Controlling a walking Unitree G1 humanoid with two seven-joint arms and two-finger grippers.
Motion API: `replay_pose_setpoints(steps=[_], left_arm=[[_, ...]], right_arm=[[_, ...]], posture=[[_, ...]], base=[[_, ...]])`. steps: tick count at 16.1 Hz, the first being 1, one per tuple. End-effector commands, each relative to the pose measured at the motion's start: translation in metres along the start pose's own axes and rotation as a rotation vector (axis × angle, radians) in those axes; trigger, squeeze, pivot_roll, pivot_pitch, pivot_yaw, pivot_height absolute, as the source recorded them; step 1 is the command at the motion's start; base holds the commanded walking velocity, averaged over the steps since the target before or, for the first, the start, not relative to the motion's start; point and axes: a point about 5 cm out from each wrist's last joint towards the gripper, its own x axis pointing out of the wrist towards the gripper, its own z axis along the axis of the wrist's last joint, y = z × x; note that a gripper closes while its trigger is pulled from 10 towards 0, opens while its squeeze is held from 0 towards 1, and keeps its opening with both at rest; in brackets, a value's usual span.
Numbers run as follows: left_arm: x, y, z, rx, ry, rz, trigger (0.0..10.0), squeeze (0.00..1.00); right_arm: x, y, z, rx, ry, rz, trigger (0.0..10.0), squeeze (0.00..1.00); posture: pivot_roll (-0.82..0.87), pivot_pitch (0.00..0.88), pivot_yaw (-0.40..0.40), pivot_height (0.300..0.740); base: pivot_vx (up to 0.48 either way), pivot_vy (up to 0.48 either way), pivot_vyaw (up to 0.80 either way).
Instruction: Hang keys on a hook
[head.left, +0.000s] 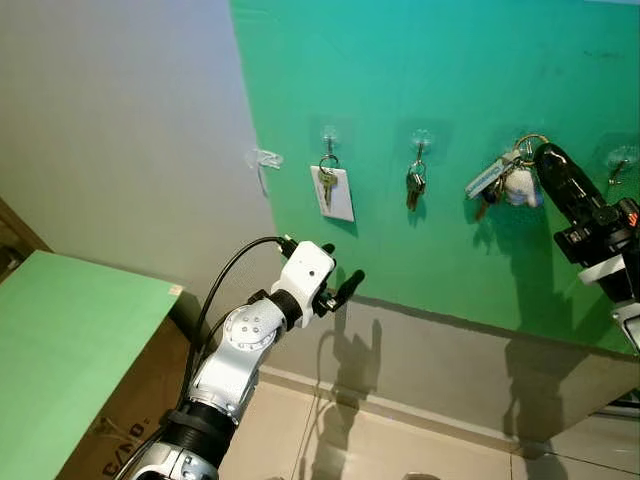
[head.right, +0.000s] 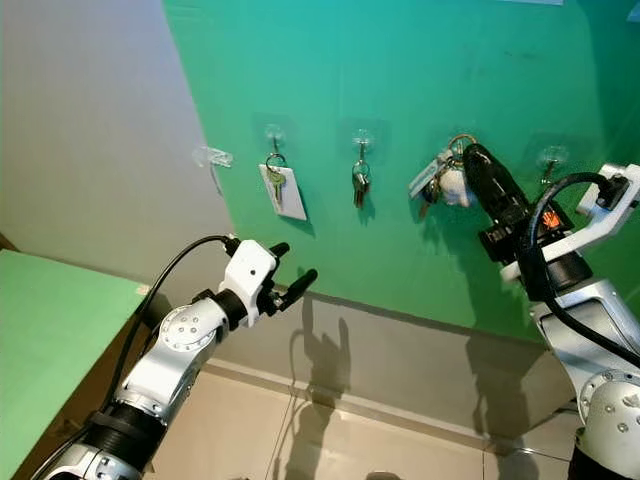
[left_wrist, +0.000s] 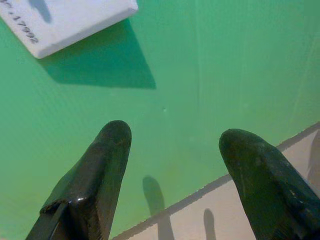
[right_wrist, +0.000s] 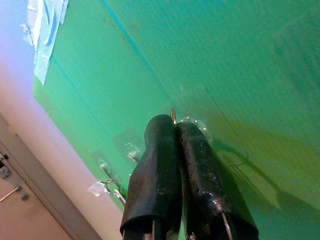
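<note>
While the right pincer (head.right: 470, 158) pinches the keys (head.right: 440, 180) at their hook (head.right: 462, 140), neighbouring hooks (head.right: 362, 137) hold others.

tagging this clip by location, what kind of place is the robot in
Probably a home entryway or hallway wall: a green board carrying clear hooks with hanging keys, and a tiled floor below.

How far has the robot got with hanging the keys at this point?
Two key sets already hang on hooks: one with a white tag and a plain one. In hand: the right gripper, fingers shut, holds the key bunch up at the third hook. Whether its ring is over the hook is unclear. Left: letting go. The left gripper is open, idle.
</note>
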Motion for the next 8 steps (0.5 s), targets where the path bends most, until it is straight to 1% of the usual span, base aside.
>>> replay_pose_setpoints(steps=[1, 5, 8], left_arm=[[-0.001, 0.003, -0.003, 0.014, 0.018, -0.003, 10.0, 0.00], [-0.001, 0.003, -0.004, 0.012, 0.023, -0.004, 10.0, 0.00], [-0.001, 0.003, -0.004, 0.009, 0.025, -0.001, 10.0, 0.00]], right_arm=[[-0.002, 0.000, -0.002, 0.025, 0.006, 0.002, 0.0, 0.00], [-0.004, -0.001, -0.008, 0.059, 0.027, -0.004, 0.0, 0.00], [-0.004, -0.004, -0.013, 0.128, 0.023, -0.021, 0.0, 0.00]], posture=[[-0.22, 0.000, 0.110, 0.740], [-0.22, 0.000, 0.108, 0.740], [-0.22, 0.000, 0.106, 0.740]], base=[[0.000, 0.000, 0.00], [0.000, 0.000, 0.00], [0.000, 0.000, 0.00]])
